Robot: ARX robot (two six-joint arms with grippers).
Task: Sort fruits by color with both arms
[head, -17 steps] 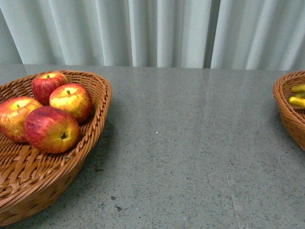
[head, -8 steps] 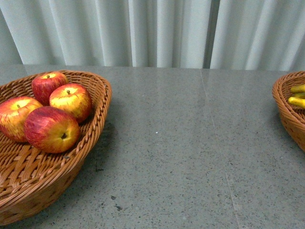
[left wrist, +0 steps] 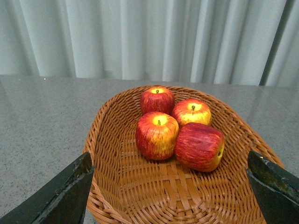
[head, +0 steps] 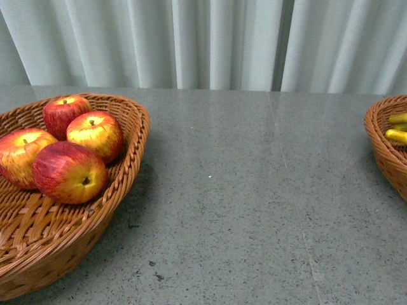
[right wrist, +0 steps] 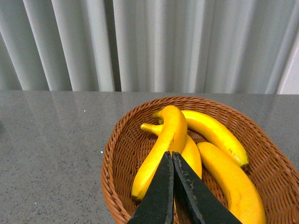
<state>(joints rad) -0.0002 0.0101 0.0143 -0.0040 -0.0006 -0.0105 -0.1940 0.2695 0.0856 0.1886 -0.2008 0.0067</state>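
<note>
With nothing shifted since a second ago, four apples (left wrist: 180, 130) lie in the left basket (left wrist: 112, 186) under the spread left gripper (left wrist: 170, 186), bananas (right wrist: 196, 149) in the right basket (right wrist: 114, 172) under the pressed-together right gripper (right wrist: 172, 156), so sorting looks finished.

Open grey tabletop (head: 254, 190) between apple basket (head: 121, 184) at left and banana basket (head: 381, 152) at right edge.

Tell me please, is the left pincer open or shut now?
Open. In the left wrist view the left pincer has its two dark fingers far apart, with the basket of apples between them, nothing held.
</note>
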